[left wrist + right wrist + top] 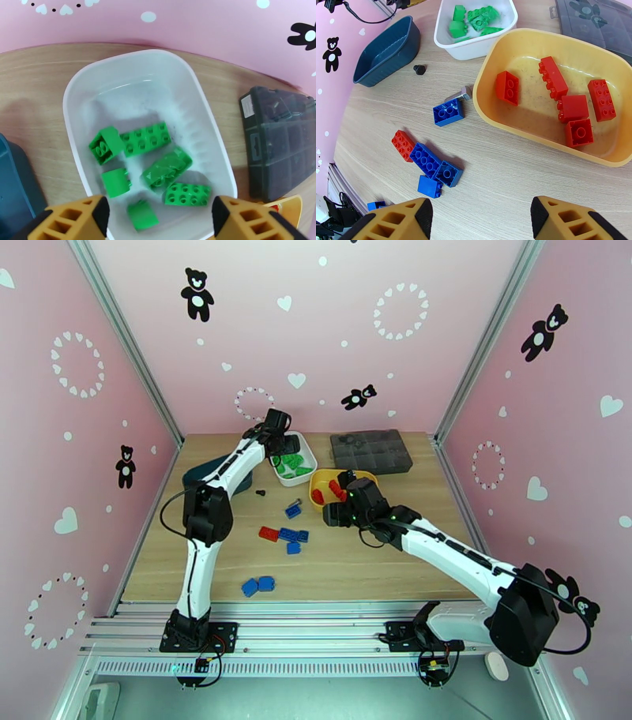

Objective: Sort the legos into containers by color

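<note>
Sorting looks well past halfway. The shallow white plastic tray (75, 90) holds the green studded bricks (146, 138), and the shallow yellow plastic tray (486, 71) holds five red studded bricks (553, 77). The dark teal-blue plastic tray (383, 55), at the far left, has no brick inside that I can make out.

The left claw (160, 215) hovers over the white tray's near end, fingers spread with nothing between them. The right claw (478, 215) hangs above bare wood just beside the yellow tray, likewise released and empty.

What is left lies loose on the light wooden table (379, 564). One small red brick (403, 145) sits just beside a cluster of blue studded bricks (426, 160). A single blue rectangular brick (449, 111) lies next to a silver screw (459, 94), and a blue pair (257, 586) sits near the front edge.

I judge the next move to be a pick from that cluster. The red brick suits the right claw, which must come down between close neighbours without dragging them. The blues belong in the teal tray, nearer the left arm.

A black screw (419, 69) lies near the trays, and a dark grey compartmented organizer box (371, 451) sits at the back. Pink walls (332, 319) with black bear and white heart decals enclose the table.
</note>
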`<action>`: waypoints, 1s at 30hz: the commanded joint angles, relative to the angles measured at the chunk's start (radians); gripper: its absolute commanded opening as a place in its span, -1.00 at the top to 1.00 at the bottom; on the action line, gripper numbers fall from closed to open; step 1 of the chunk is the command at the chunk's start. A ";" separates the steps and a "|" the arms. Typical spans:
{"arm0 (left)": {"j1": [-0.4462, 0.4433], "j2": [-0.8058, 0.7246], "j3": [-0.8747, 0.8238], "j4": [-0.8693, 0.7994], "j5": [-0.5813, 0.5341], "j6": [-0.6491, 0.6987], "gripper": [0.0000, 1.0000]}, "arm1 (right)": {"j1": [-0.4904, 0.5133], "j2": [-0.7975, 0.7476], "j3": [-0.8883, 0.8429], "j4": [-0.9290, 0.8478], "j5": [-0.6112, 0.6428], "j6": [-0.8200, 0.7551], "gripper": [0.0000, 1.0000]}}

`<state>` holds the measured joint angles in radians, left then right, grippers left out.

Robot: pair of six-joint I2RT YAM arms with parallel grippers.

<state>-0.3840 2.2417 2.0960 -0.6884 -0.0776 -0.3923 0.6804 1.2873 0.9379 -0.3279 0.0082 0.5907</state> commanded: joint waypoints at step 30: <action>-0.325 -0.921 -1.221 -0.014 -0.086 -0.259 -0.53 | 0.126 0.088 -0.067 -0.034 0.008 -0.019 -0.30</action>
<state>-0.6746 1.3697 0.9203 -0.6483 -0.1474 -0.5705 0.7990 1.3796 0.8974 -0.3401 -0.0048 0.5606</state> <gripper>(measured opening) 0.760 0.650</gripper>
